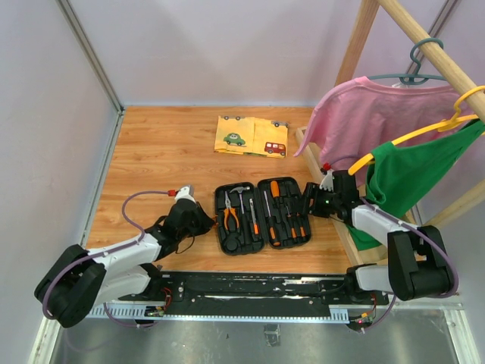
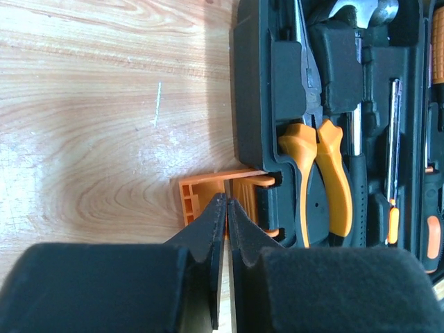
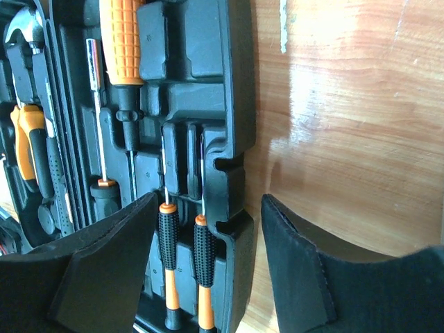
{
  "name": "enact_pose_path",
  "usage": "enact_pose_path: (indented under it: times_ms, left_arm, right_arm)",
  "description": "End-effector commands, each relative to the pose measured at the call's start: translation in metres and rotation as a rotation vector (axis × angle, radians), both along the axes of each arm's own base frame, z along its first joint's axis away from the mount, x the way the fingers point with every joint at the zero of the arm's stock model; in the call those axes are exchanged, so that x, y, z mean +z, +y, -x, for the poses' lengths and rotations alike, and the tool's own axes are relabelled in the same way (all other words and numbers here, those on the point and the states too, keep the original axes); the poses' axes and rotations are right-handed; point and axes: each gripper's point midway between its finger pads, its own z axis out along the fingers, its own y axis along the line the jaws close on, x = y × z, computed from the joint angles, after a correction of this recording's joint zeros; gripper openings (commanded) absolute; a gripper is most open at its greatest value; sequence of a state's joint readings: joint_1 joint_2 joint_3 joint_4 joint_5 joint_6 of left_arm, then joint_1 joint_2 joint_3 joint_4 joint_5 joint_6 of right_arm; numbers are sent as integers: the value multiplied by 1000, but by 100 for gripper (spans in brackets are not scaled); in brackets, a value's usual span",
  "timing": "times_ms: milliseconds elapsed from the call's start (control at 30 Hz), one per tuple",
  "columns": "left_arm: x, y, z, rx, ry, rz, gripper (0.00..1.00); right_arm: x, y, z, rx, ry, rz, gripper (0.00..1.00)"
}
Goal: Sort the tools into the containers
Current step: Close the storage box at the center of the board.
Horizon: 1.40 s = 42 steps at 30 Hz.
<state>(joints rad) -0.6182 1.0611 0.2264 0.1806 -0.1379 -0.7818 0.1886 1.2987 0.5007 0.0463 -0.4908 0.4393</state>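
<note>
Looking down, we find the left end effector (image 2: 227, 201) clenched at the orange latch (image 2: 208, 191) of the open tool case (image 2: 253, 90) on the desk (image 1: 167, 167). The right end effector (image 3: 208, 205), released, straddles its opposite edge. Pliers (image 2: 316, 166), hammer (image 2: 361, 8) and screwdrivers (image 3: 123, 35) lie slotted inside.

One open black tool case (image 1: 261, 244) lies on the desk (image 1: 167, 152), holding one pair of pliers (image 2: 316, 173), one hammer (image 2: 364, 8) and at least five screwdrivers (image 3: 121, 35). Elsewhere there are one yellow cloth (image 1: 251, 136), one pink shirt (image 1: 356, 114), one green shirt (image 1: 424, 171) and two hangers (image 1: 424, 54).
</note>
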Motion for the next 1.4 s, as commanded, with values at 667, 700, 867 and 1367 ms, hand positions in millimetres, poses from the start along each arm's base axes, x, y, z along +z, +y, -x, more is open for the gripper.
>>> enact_pose_path:
  times_ms: [667, 700, 867, 1367]
  left_arm:
    - [-11, -2, 2, -32, 6, -11, 5]
    - [-11, -2, 2, -33, 7, -10, 5]
    - [-10, -4, 2, -37, 5, 0, 4]
    - [-15, -7, 4, -44, 16, 16, 2]
  right_arm:
    - [61, 34, 9, 228, -133, -240, 58]
    - [64, 35, 12, 235, -131, -238, 58]
    - [78, 40, 28, 279, -139, -220, 58]
    - [106, 68, 50, 369, -173, -102, 56]
